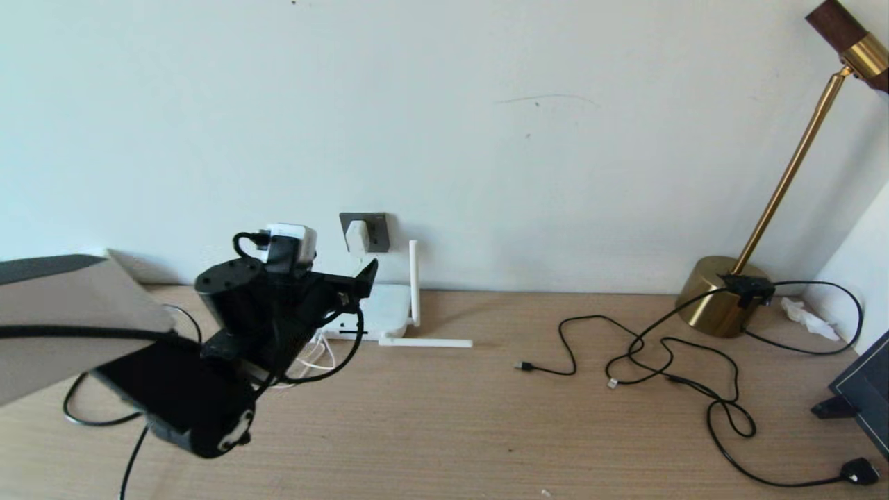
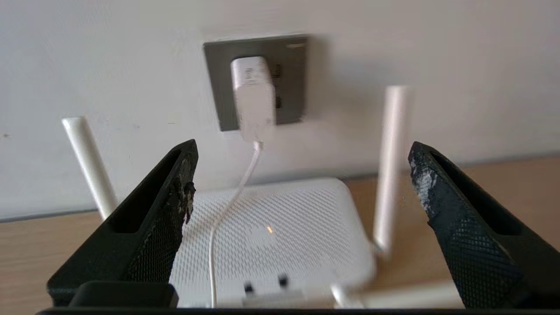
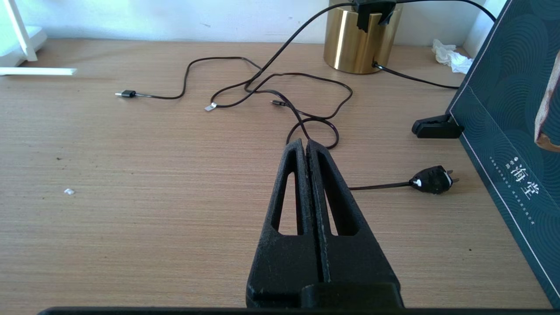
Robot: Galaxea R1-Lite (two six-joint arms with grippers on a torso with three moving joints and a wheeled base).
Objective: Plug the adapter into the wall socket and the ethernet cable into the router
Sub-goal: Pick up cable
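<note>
While the adapter (image 2: 253, 98) sits in the wall socket (image 2: 288, 78), left gripper (image 2: 302, 183) hangs apart over the router (image 2: 280, 227) at the worktop's (image 1: 486, 430) back edge; right gripper (image 3: 306, 151) together, loose black cables (image 3: 271, 87) ahead.

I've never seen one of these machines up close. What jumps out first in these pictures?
The left gripper fills the near left, fingers spread wide and empty, aimed at the white adapter already seated in the grey wall socket above the router. On the right of the wooden table, thin black cables sprawl before a brass lamp. The right gripper hovers there, shut and empty.
</note>
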